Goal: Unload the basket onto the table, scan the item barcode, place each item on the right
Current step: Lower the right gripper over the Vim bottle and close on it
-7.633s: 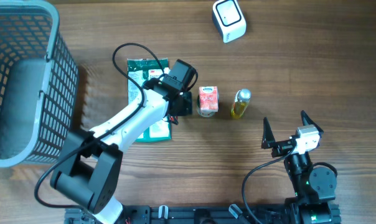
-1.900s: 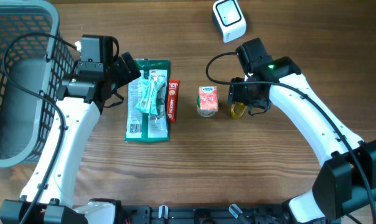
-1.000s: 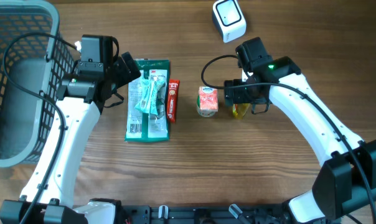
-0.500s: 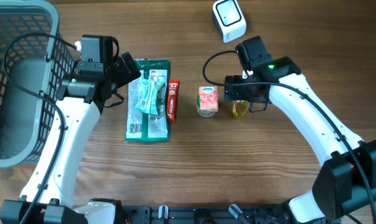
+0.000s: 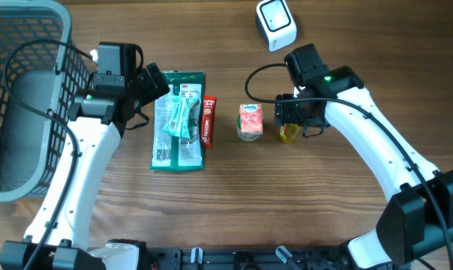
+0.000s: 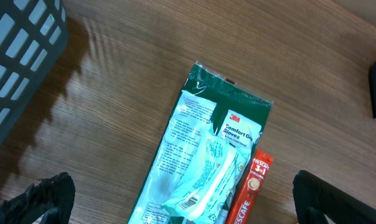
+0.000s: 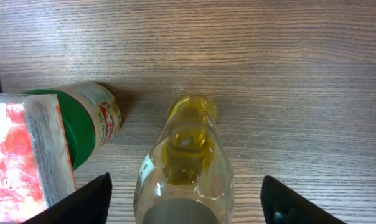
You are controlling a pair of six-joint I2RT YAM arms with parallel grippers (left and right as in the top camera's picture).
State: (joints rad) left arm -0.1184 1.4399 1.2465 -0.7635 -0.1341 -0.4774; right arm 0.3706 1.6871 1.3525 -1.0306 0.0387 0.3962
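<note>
The right gripper (image 7: pixel 188 200) was closing, its jaws straddling the small bottle of yellow oil (image 7: pixel 187 152) with a gap on each side. The bottle stood on the wooden table (image 5: pixel 346 45), just at 3 o'clock of the juice carton (image 5: pixel 250 122). The barcode scanner (image 5: pixel 275 24) lay well apart at 12 o'clock. The left gripper (image 6: pixel 185 199) hung wide open above the 3M gloves packet (image 6: pixel 200 155), with the Nescafe sachet (image 6: pixel 250 186) beside it.
</note>
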